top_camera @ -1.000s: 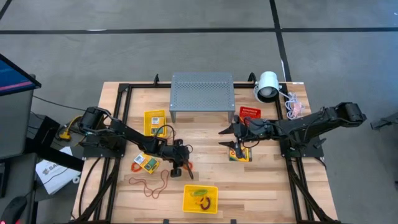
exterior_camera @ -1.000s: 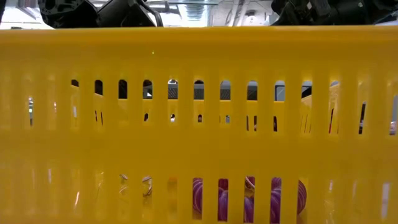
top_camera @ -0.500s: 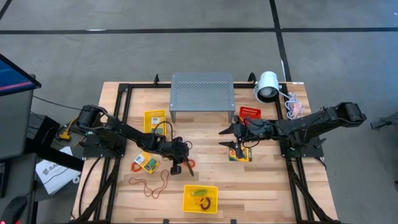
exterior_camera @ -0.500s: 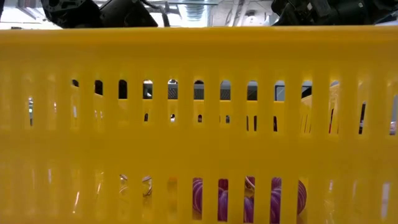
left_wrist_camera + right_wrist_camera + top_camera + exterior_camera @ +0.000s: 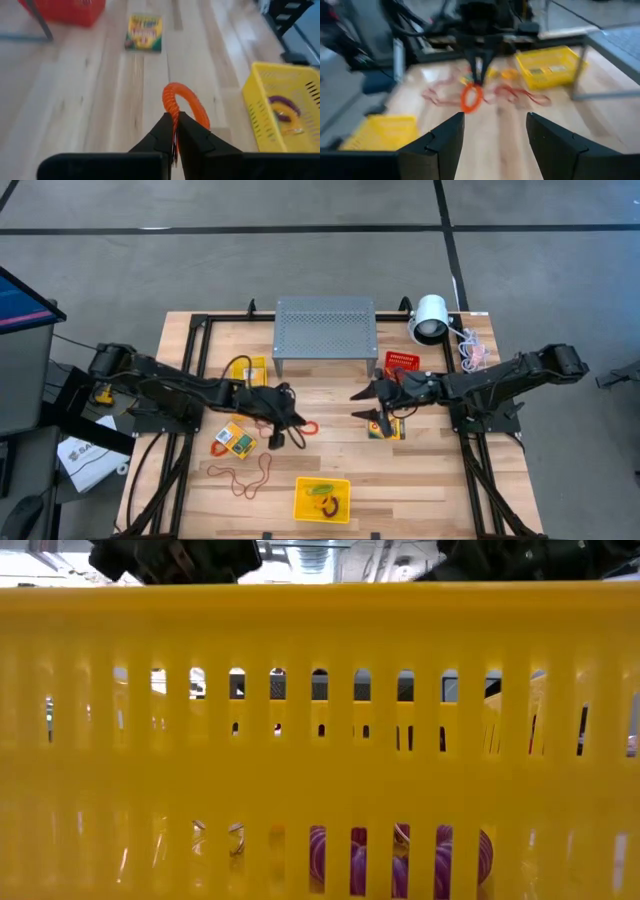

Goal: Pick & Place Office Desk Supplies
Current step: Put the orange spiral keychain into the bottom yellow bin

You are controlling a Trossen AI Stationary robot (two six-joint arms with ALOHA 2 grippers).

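L gripper (image 5: 174,131) pinched shut on orange rubber band (image 5: 186,102), dangling mid-table, likely en route to R gripper. R gripper (image 5: 492,131) half open, empty, waiting above crayon box (image 5: 387,429).

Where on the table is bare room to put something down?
Bare wood lies between the front yellow basket and the table's right edge, and in the middle, between the two grippers. Around the loose red bands at the left it is crowded.

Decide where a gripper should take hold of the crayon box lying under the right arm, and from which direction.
Grip the crayon box across its two long edges, coming straight down from above. It lies flat on the table, so only its thin sides give the right gripper something to pinch.
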